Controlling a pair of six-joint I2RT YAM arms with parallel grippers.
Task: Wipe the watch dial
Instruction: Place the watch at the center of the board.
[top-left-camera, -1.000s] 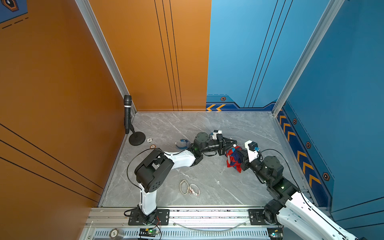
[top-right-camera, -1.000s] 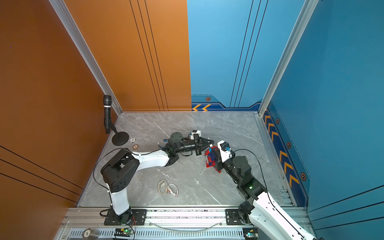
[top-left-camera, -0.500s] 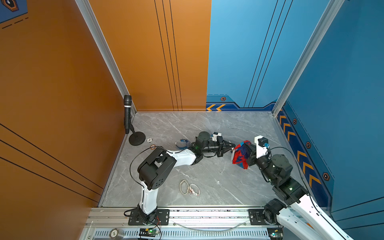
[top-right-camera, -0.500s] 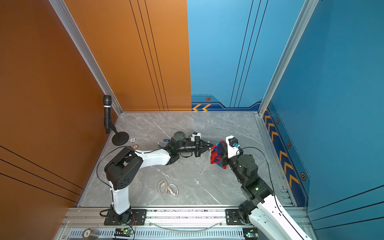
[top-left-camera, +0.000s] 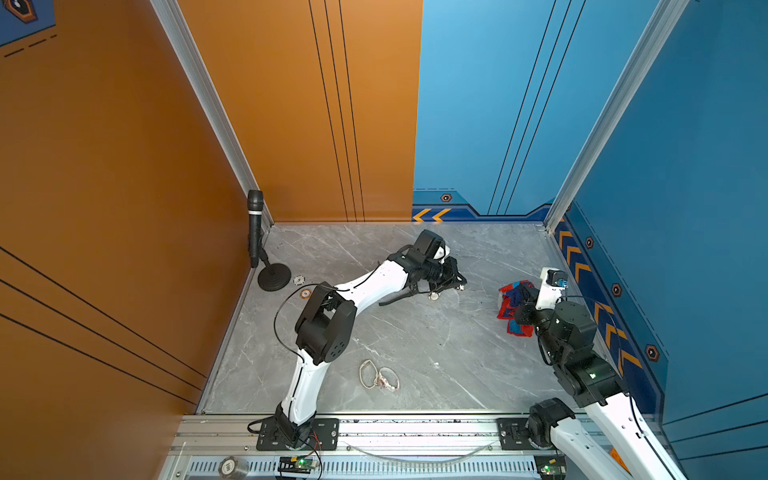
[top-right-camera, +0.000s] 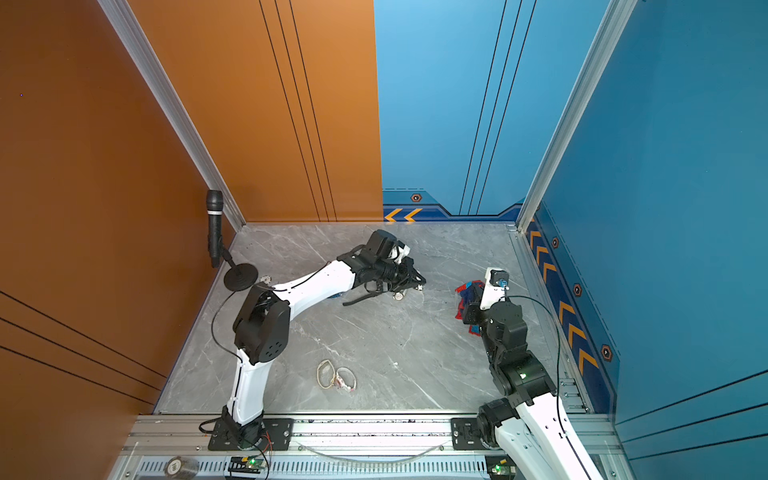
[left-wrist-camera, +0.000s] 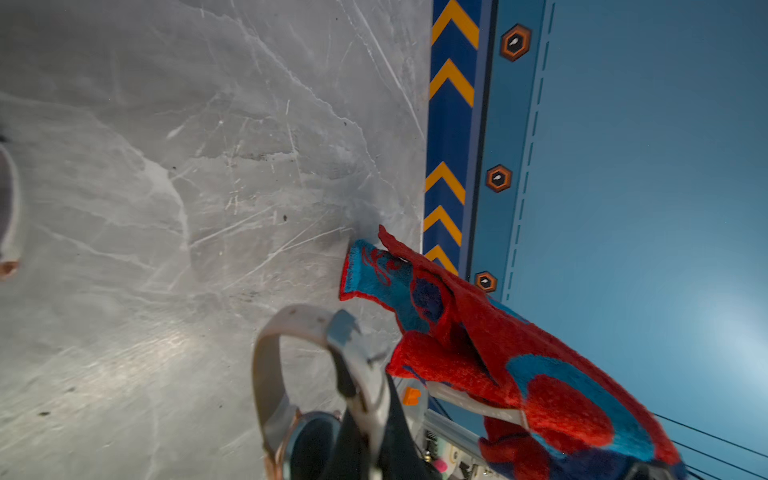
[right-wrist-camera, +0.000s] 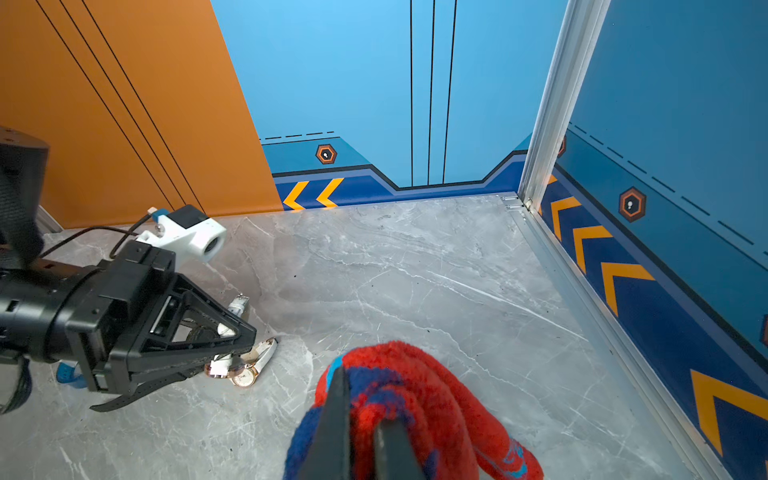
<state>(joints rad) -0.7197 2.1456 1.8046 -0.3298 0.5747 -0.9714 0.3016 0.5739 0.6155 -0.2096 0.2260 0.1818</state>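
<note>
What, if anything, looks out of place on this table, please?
A white-strapped watch lies loose on the table beside the left tool, which is shut on another watch. The red-and-blue cloth, bunched in the right tool, is well apart from both, so nothing is being wiped.

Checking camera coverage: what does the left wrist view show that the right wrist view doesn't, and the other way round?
Left wrist only: a buckle close up and the cloth's hanging blue corner.
Right wrist only: the shut left tool from outside, its camera, a black strap beneath it, the orange wall.
Both: the cloth gripped by the right tool, a pale watch strap, the table, the chevron wall.
</note>
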